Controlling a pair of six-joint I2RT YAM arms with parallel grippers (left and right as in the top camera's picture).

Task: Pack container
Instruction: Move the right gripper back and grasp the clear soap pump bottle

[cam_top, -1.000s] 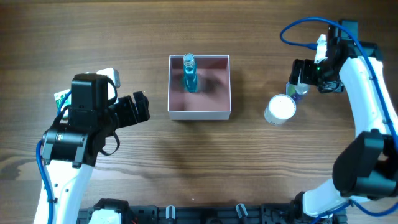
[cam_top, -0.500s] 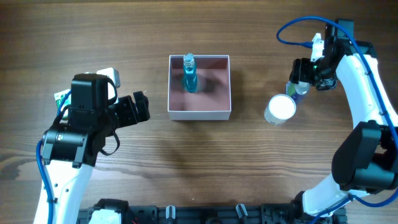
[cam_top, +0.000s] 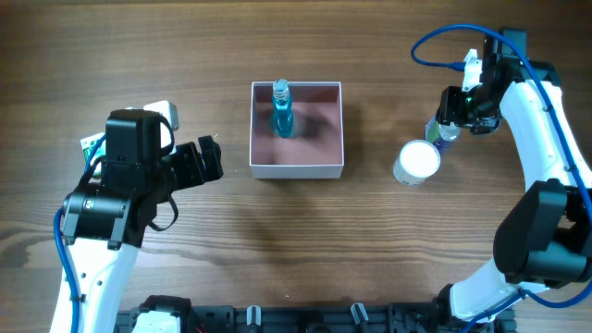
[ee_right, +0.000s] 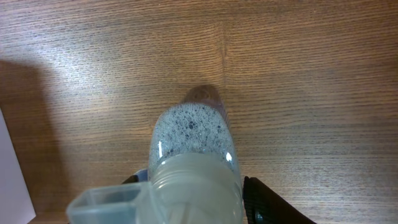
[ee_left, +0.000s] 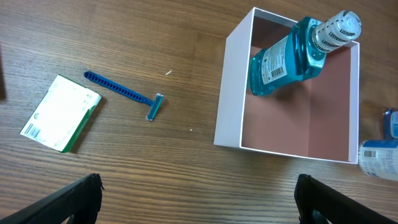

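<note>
The container (cam_top: 296, 169), a shallow white box with a pink inside, sits mid-table; the left wrist view also has the container (ee_left: 229, 93). A blue mouthwash bottle (cam_top: 281, 116) stands in its far left corner, and the left wrist view shows that same mouthwash bottle (ee_left: 287, 57) standing near the back wall. My right gripper (cam_top: 447, 118) is at the far right, closing on a small clear bottle (ee_right: 193, 140) with foamy contents and a whitish flip cap; one black finger (ee_right: 268, 202) is at its side. My left gripper (cam_top: 211, 159) hangs open left of the container, with bare wood between its fingers.
A white round-topped bottle (cam_top: 416, 162) stands beside the clear bottle, right of the container. A green-and-white packet (ee_left: 60, 113) and a blue razor (ee_left: 124, 93) lie on the wood left of the container.
The right gripper's jaws have closed in around the small clear bottle, and the arm has shifted slightly. The left arm and the container have not moved.
</note>
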